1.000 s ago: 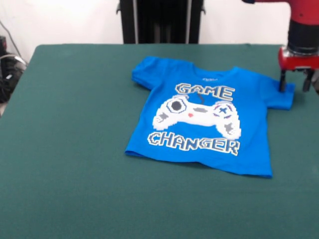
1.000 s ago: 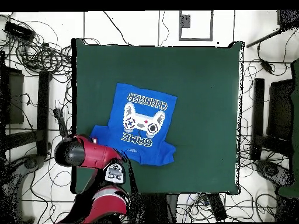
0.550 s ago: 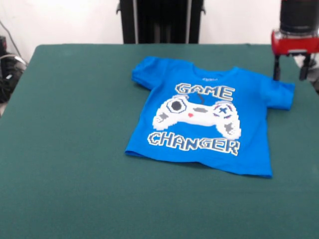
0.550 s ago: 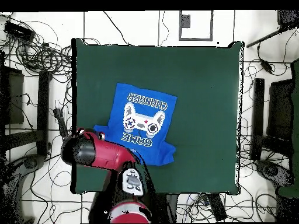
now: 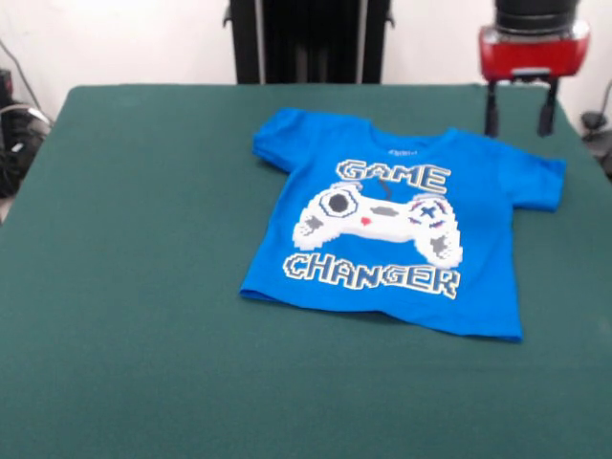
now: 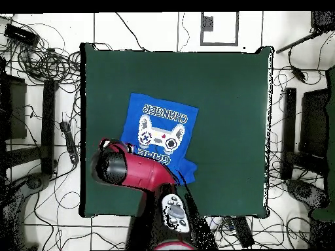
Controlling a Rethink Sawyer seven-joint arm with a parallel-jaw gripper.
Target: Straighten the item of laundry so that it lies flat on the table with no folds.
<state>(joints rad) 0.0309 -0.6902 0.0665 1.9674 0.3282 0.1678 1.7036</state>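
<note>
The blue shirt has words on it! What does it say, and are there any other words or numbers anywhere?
"GAME": white blocky letters on the chest of the blue T-shirt, above the white game controller picture.
"CHANGER": the same lettering, below the controller.
A tiny white mark at the shirt's neckline is too small to read.
No other words, numbers or signs can be read on the green table or the gripper.

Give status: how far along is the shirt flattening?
Mostly done: the shirt lies spread face up on the table, print readable, both sleeves out. In hand: nothing; the hand hangs open above the table, clear of the shirt. Left: small ripples along the hem.
</note>
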